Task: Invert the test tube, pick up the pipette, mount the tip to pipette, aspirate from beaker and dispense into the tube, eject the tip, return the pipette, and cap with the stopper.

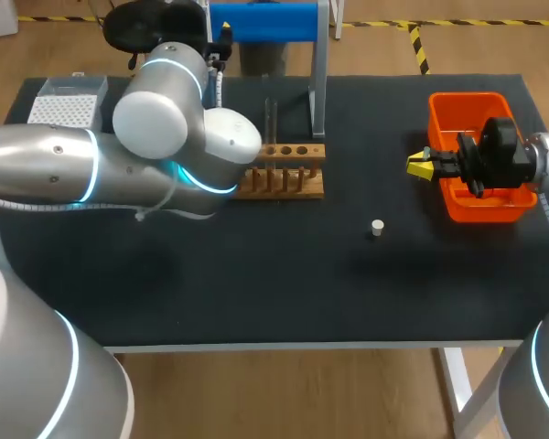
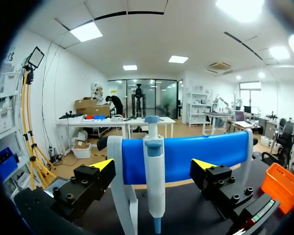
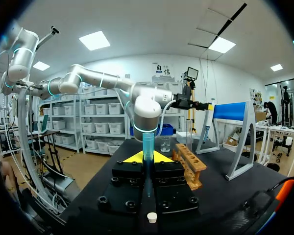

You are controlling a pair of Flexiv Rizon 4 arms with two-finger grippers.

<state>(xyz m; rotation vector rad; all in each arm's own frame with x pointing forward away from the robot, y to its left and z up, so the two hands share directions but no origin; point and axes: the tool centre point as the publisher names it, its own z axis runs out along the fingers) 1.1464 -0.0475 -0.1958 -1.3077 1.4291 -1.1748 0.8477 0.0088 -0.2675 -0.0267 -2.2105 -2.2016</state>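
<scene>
Left jaws spread, one on each side of the pipette (image 2: 154,171), neither touching it. The pipette hangs tip-down on the blue stand (image 2: 201,152) at the back of the bench (image 1: 256,293). Right jaws pinch the test tube (image 3: 148,144), close by the orange bin (image 1: 465,101). Ahead of the tube are the wooden rack (image 3: 188,164), the beaker (image 3: 165,143) and the left arm (image 3: 147,115). The stopper (image 1: 376,228) lies loose, apart from the rack.
</scene>
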